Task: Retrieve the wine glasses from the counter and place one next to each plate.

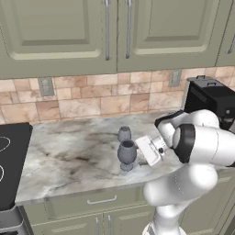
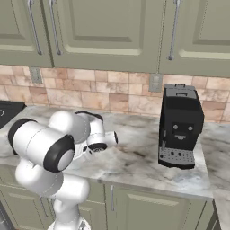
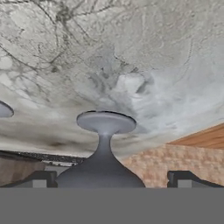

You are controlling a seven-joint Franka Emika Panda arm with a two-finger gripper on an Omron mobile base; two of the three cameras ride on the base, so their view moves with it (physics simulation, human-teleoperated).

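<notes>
Two wine glasses stand upright on the marble counter (image 1: 69, 151). The larger, darker goblet (image 1: 127, 153) is nearer the front edge, and the smaller, paler one (image 1: 124, 134) is just behind it. My gripper (image 1: 137, 154) reaches in level from the right, right beside the larger goblet. In the hand view, which is rolled upside down, the gripper (image 3: 112, 180) is open. The larger goblet's (image 3: 104, 144) bowl sits between the two fingertips (image 3: 43, 179) with a gap only on the right. A disc foot of the smaller goblet (image 3: 4, 109) shows at the left edge. The plates are out of view.
A black coffee machine (image 2: 179, 128) stands on the counter to the right of the arm, close to the tiled back wall (image 1: 92, 98). The black stovetop (image 1: 9, 160) borders the counter on the left. Sage-green wall cabinets (image 1: 59, 32) hang above.
</notes>
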